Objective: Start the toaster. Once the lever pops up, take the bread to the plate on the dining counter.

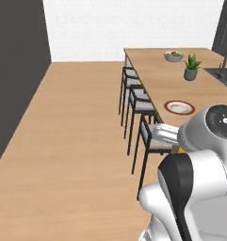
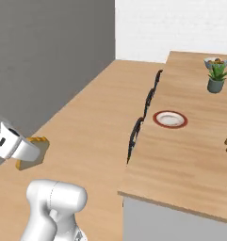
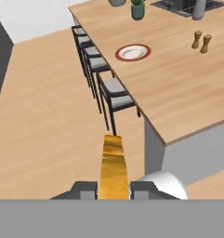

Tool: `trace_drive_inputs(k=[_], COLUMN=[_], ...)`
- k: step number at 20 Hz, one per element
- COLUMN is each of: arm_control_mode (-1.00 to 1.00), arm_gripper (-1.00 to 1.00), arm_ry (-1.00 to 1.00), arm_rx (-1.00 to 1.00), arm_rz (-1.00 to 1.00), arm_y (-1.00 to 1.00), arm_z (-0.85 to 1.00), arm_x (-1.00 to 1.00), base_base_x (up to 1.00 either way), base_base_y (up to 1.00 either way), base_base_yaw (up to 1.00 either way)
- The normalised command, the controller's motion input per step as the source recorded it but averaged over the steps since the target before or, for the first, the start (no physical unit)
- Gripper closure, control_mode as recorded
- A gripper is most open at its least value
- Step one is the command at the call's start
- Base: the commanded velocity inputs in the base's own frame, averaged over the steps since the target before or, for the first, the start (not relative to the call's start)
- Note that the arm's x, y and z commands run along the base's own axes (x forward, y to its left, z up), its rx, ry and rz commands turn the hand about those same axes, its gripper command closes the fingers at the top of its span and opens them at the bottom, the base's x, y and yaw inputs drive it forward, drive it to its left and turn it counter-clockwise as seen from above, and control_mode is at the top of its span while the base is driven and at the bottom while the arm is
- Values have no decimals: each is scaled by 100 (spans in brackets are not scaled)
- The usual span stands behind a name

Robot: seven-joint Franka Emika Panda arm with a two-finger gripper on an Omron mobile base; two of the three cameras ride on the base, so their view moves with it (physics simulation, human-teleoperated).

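From the left base view, you see the plate lying flat on the dining counter, close to the counter's near long edge where the chairs stand in a row; it sits ahead of the arm and a little to its right, with a potted plant and a bowl of fruit farther along the top. In the right base view, you find the gripper low at the left, closed on the bread, which stands on edge out over the floor; the plate lies well apart from it, forward and to the robot's right, with the chair backs and the counter edge between the two. In the hand view, you look along the bread clamped between the two finger tips, its crust running straight ahead as a narrow band, and the plate sits up the frame and slightly right of that line, well beyond the nearest chair and the counter's corner. Judge it this way: your carry has to go forward and right, rising over the counter edge, and the slice will need turning from upright to flat before it can rest on the plate.
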Motion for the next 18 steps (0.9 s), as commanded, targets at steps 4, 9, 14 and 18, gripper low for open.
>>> trace_drive_inputs(k=[4, 9, 14, 18], arm_control_mode=[100, 100, 100, 100], arm_gripper=[100, 100, 100, 100], arm_ry=[0, 0, 0, 0], arm_rx=[0, 0, 0, 0], arm_rz=[0, 0, 0, 0], arm_y=[0, 0, 0, 0], arm_z=[0, 0, 0, 0], arm_x=[0, 0, 0, 0], base_base_x=[100, 96, 78, 52], base_base_y=[65, 54, 52, 56], base_base_yaw=[-62, -65, -64, -60])
